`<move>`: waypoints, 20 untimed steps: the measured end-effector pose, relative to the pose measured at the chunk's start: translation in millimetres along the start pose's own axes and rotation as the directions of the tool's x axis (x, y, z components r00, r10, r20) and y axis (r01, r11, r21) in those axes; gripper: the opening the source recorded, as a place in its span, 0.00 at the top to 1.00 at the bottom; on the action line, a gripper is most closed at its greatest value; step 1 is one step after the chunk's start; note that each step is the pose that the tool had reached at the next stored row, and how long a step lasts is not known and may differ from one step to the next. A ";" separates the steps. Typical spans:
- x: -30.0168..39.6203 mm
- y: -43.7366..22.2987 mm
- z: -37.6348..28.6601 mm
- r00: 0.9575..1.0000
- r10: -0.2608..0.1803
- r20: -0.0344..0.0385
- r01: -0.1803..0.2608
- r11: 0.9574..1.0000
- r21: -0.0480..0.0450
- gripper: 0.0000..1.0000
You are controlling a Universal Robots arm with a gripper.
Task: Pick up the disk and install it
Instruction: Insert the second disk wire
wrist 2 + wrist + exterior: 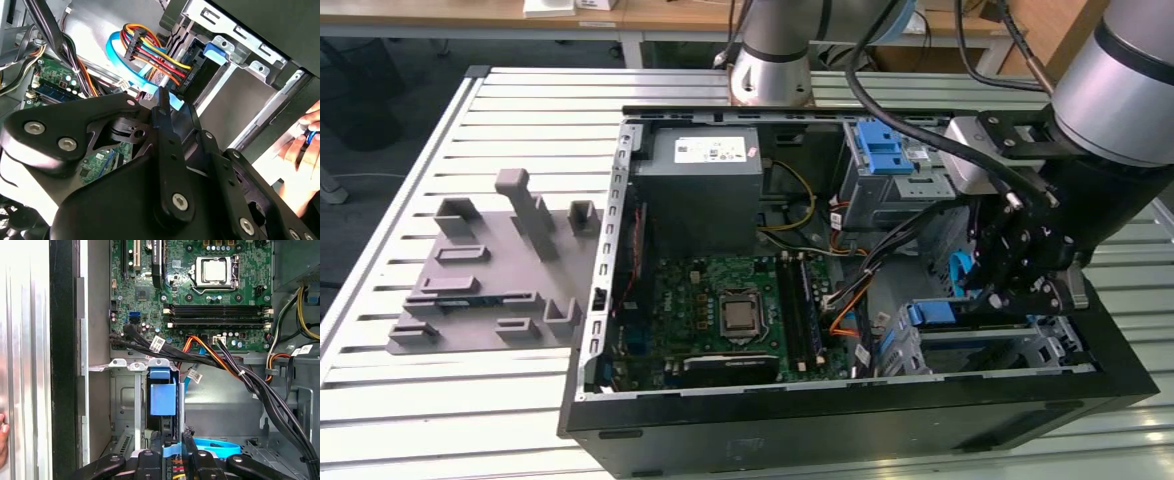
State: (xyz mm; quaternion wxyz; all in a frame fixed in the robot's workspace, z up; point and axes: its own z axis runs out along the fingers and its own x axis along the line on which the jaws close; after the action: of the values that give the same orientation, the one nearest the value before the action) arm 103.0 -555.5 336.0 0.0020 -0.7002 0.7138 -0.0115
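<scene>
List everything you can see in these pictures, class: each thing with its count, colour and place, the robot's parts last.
Computer case: one, black, open, on the slatted table.
Table: one, white, slatted.
Motherboard: one, green, in the case.
Power supply: one, grey, in the case.
Holder block: one, grey, on the table at the exterior view's left.
Disk: one, blue-framed, in the drive cage.
Hand: a person's, beside the case.
Gripper: one, black, at the disk.

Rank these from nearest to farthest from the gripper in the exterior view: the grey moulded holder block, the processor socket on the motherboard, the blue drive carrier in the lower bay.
1. The blue drive carrier, just beside the gripper, toward the exterior view's left.
2. The processor socket, mid-case on the motherboard.
3. The grey moulded holder block, outside the case on the table at the exterior view's left.
</scene>
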 end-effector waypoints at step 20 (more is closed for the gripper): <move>0.2 -0.2 -11.4 1.000 0.000 0.000 0.000 1.000 0.000 0.89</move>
State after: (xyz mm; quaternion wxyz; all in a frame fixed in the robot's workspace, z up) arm 103.0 -555.5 347.4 0.0020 -0.7002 0.7138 -0.0115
